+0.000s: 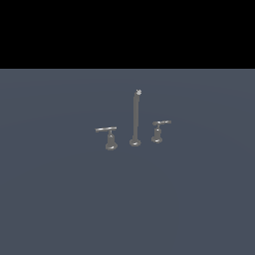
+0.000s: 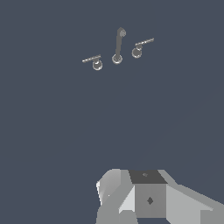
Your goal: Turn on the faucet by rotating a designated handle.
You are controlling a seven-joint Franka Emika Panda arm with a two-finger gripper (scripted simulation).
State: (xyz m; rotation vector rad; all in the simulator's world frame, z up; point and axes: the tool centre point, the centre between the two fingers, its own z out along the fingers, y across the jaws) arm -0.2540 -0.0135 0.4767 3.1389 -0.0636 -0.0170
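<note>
A bare slate-grey floor holds the faucet; the handle sits at the exterior view's left of its spout. My gripper hangs well apart, empty; its opening I cannot tell.

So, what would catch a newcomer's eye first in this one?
The tall thin spout stands upright in the middle of a bare grey floor, between two lever handles: the larger handle on the exterior view's left, a smaller one on its right. In the wrist view, part of the arm's pale end shows far from the set, touching nothing.
</note>
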